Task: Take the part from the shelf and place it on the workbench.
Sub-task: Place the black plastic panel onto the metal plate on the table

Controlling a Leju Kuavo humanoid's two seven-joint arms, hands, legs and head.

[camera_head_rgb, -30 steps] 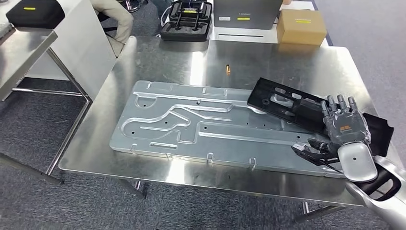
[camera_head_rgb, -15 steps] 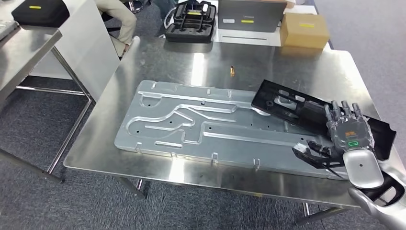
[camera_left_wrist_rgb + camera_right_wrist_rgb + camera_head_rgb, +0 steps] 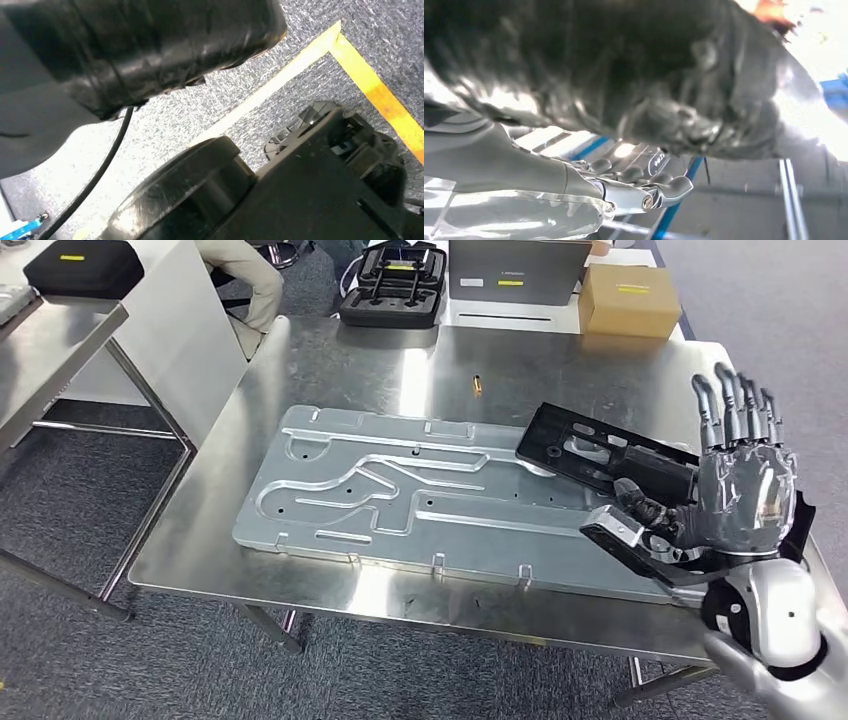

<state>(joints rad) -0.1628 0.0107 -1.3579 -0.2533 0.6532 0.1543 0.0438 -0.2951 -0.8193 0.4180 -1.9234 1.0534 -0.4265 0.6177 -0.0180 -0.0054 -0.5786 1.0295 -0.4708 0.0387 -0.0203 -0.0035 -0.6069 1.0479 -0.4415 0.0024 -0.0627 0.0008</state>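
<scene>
The black flat part [image 3: 600,454] lies on the steel workbench [image 3: 350,360] at its right side, its left end resting over the edge of a large aluminium plate [image 3: 400,502]. My right hand [image 3: 741,492] is raised above the part's right end, fingers straight and spread, pointing up, with nothing in it. Its thumb [image 3: 628,526] reaches out sideways over the plate's edge. The hand hides the part's near right end. In the right wrist view the right hand's fingers [image 3: 651,191] lie stretched out and apart under a blurred dark mass.
A small brass piece [image 3: 477,385] lies on the workbench behind the plate. Behind the table stand a black case [image 3: 390,285], a grey box [image 3: 515,268] and a cardboard box [image 3: 630,297]. A person's leg [image 3: 243,280] and a second steel table [image 3: 55,340] are at the far left.
My right hand has lifted off the black part and its fingers have straightened upward. The part has stayed lying on the workbench.
</scene>
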